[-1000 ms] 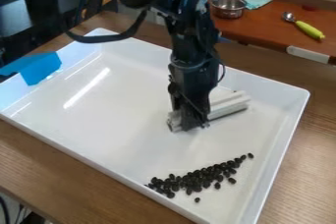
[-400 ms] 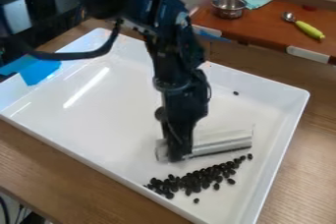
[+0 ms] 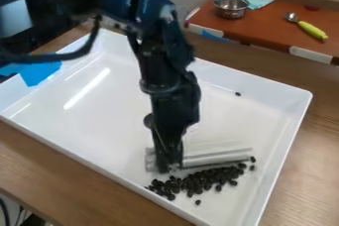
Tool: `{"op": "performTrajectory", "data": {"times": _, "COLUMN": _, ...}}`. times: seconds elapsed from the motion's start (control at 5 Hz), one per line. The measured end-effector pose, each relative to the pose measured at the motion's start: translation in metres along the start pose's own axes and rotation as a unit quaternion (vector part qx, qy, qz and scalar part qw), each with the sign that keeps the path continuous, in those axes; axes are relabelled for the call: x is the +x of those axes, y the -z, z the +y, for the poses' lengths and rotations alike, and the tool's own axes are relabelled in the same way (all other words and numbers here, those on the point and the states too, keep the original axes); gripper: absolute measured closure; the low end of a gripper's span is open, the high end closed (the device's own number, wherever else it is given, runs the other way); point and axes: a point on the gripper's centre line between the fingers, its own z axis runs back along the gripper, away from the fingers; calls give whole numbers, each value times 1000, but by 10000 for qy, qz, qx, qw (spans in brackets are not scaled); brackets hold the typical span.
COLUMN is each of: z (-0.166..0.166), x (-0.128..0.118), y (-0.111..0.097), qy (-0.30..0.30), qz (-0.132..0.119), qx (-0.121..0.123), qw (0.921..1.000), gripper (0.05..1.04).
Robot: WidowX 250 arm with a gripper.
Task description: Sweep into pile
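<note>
"Where is the hand (image 3: 170,165)?"

"It hangs down inside the white tray (image 3: 265,82), toward the near long edge, pinching the pale, silvery bar (image 3: 217,157) close to the bar's left end. The bar lies low over the tray floor and runs toward the right edge."

"And the black beans (image 3: 205,180)?"

"They form a loose, slanting band along the bar's near side, from beside the tray's near long edge toward its right edge. The closest ones lie right by the bar; whether each touches it cannot be told."

"Are they all together?"

"Mostly. One stray bean (image 3: 198,202) sits just off the band, toward the near right corner, and another bean (image 3: 238,93) lies well apart by the far long edge."

"What else is around?"

"Blue tape (image 3: 39,71) covers part of the tray's left end. The tray rests on a wooden worktop (image 3: 66,185). Beyond the worktop's far edge, a reddish-brown table (image 3: 265,29) bears a metal pot (image 3: 231,8), a turquoise cloth (image 3: 258,1) beside it, and a green-handled spoon (image 3: 310,29)."
</note>
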Motion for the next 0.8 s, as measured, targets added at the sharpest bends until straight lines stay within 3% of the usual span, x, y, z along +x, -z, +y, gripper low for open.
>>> {"op": "performTrajectory", "data": {"times": 0.2, "z": 21, "x": -9, "y": -13, "qy": -376, "qz": -38, "qx": 503, "qw": 9980, "gripper": 705}}
{"op": "performTrajectory", "data": {"times": 0.6, "z": 85, "x": -48, "y": -50, "qy": -1447, "qz": -169, "qx": 687, "qw": 9869, "gripper": 705}}
{"op": "performTrajectory", "data": {"times": 0.8, "z": 116, "x": -81, "y": -46, "qy": -1915, "qz": 50, "qx": 653, "qw": 9793, "gripper": 705}}
